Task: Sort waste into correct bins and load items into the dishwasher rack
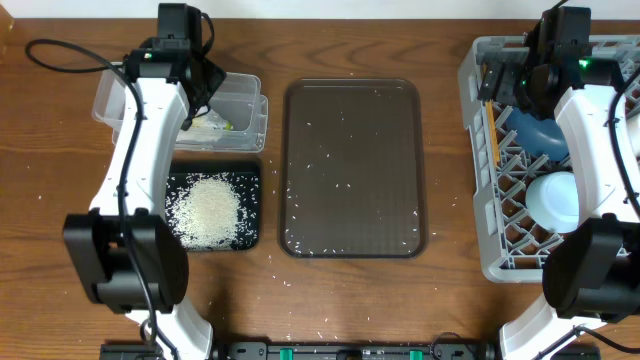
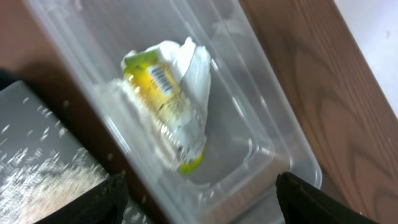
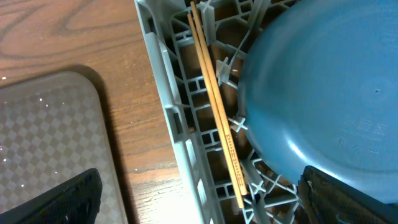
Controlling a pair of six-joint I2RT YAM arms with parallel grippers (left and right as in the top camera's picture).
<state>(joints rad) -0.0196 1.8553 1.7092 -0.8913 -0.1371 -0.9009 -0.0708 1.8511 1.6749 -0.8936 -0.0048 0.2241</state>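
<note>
The left fingers [image 1: 205,90] hang over a clear plastic rectangular tub [image 1: 248,95]. A shallow black rectangular tray [image 1: 250,185] of loose white rice grains [image 1: 208,210] lies near them. The right fingers [image 1: 503,82] hover over a square grey plastic rack [image 1: 478,200], with thin wooden chopsticks [image 1: 493,140] just beside them.

Right of the brown tray [image 1: 352,170], the grey rack [image 1: 476,180] runs off the overhead view's edge, and the right arm [image 1: 590,130] covers most of the dark blue plate [image 1: 535,135]. Left of the tray, the left arm [image 1: 145,140] hides part of the clear tub [image 1: 245,105]; print on the wrapper [image 2: 165,99] is blurred.
</note>
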